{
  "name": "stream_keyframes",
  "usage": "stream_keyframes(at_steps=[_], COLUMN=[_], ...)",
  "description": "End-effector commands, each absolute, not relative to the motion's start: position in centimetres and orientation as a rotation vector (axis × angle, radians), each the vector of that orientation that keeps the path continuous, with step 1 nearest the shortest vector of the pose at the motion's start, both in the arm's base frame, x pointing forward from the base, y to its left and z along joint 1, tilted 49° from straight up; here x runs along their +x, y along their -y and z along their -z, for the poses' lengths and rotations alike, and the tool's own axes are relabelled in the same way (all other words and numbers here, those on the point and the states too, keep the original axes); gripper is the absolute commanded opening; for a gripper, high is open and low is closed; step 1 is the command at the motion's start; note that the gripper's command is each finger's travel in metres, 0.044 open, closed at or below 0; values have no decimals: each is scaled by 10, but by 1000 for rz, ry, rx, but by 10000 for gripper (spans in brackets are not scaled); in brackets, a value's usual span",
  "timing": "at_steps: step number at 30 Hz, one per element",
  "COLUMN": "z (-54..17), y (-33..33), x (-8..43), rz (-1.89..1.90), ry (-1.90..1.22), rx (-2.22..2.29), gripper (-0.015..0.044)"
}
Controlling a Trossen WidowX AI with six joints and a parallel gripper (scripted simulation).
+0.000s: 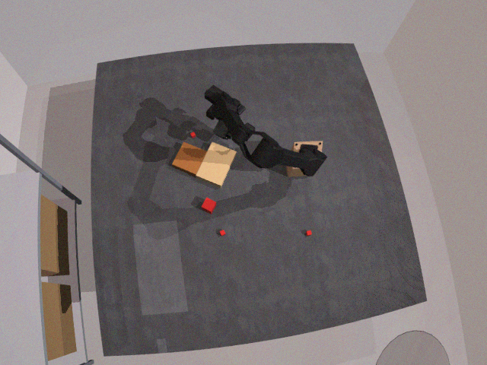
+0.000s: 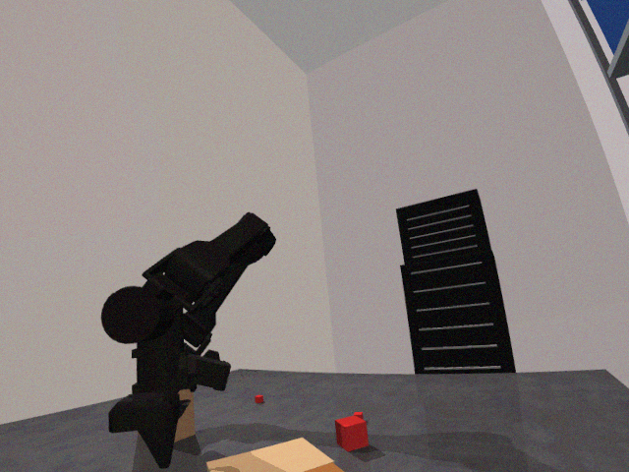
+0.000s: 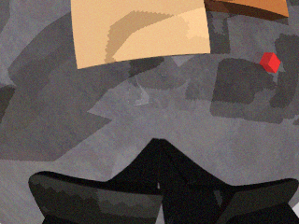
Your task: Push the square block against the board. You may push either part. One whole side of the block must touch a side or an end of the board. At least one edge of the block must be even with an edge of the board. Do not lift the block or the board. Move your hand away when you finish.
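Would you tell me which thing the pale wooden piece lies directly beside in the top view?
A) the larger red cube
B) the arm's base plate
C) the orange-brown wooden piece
C: the pale piece and the orange-brown piece meet along one side in the top view.

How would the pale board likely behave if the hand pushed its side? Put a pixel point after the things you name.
The pale board [image 1: 216, 163] [image 2: 300, 454] [image 3: 135, 33] would probably stay stiff, since its edges look straight. Lying flat, it seems likelier to slide than tip. Pushed toward the orange block [image 1: 189, 158] [image 3: 254, 7], it might shove that too.
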State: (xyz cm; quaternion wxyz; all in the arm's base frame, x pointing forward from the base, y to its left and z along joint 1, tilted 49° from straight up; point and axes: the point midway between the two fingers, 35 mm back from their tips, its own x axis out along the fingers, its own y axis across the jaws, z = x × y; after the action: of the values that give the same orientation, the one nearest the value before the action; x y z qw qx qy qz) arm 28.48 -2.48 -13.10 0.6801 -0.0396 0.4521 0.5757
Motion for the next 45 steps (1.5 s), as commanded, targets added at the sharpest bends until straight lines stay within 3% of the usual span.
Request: stream_keyframes(at_steps=[1, 9, 17, 23, 28, 45], z=[117, 42, -30, -28, 5, 18], y=[17, -52, -124, -127, -166, -155], x=[297, 357, 376, 376, 371, 368], rz=[-1317, -1412, -1505, -1506, -1507, -1506], ry=[-1001, -864, -721, -720, -718, -719], rx=[-130, -304, -407, -408, -405, -406], gripper=[0, 0, 0, 0, 0, 0])
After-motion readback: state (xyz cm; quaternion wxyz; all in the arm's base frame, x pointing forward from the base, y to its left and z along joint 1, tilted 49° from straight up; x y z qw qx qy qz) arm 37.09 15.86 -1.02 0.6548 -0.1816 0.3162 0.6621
